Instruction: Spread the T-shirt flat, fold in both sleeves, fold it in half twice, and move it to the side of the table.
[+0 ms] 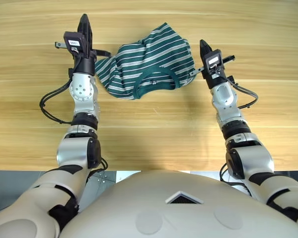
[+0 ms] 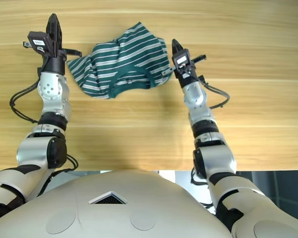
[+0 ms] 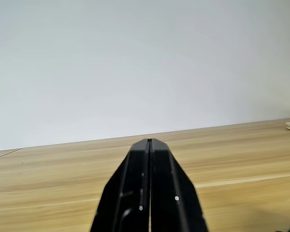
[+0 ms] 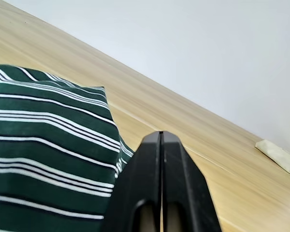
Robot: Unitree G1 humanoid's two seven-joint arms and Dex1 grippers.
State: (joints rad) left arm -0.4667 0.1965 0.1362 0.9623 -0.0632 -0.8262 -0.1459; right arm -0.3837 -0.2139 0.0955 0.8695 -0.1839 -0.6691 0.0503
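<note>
The crumpled striped T-shirt (image 1: 146,62) lies at the far middle of the desk (image 1: 149,129); left gripper (image 1: 83,21) and right gripper (image 1: 202,46) flank it, fingers clenched, grasping nothing.

Light wooden table (image 1: 149,139), seemingly white wall (image 3: 145,58)

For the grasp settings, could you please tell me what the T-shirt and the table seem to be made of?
T-shirt: soft knit fabric, likely cotton, matte; it lies crumpled in limp folds. Table: light wood or wood-look laminate, smooth; grain lines run along it.
</note>
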